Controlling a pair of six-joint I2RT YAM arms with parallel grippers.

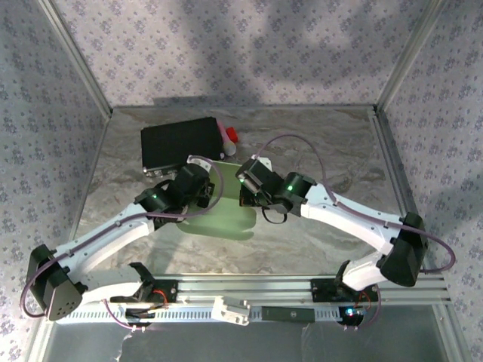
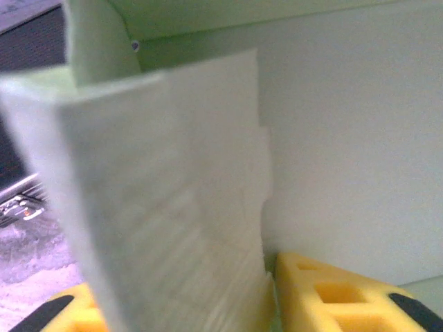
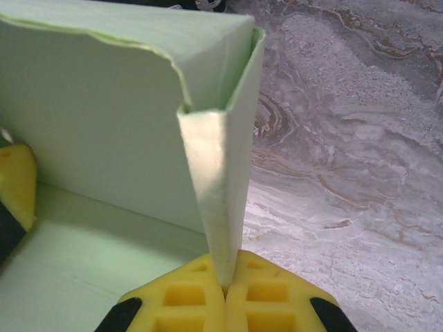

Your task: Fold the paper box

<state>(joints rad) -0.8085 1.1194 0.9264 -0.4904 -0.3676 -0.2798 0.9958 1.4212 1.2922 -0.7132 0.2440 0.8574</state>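
Top external: the box [image 1: 226,217] is lying mid-table, a pale green sheet partly folded up, right between the two arms and just in front of the black case [image 1: 179,143]. The left gripper [image 1: 204,192] is at its left side and the right gripper [image 1: 245,188] at its right side, close to each other. The table [image 1: 332,151] has a marbled grey top. Left wrist: really close and blurry here. A raised flap of the box [image 2: 173,207] stands upright between the yellow fingers [image 2: 325,297], with a bigger green wall behind it. The fingers sit apart with the card filling the gap, and honestly I can't tell if they're squeezing it or just sitting loose around it. Right wrist: much clearer. The right gripper [image 3: 225,290] is clenched tight on a folded corner flap of the box [image 3: 104,124], with the fingertips meeting on the card. That corner stands upright, one wall runs off to the left, and the flat base lies below it on the table [image 3: 346,173].
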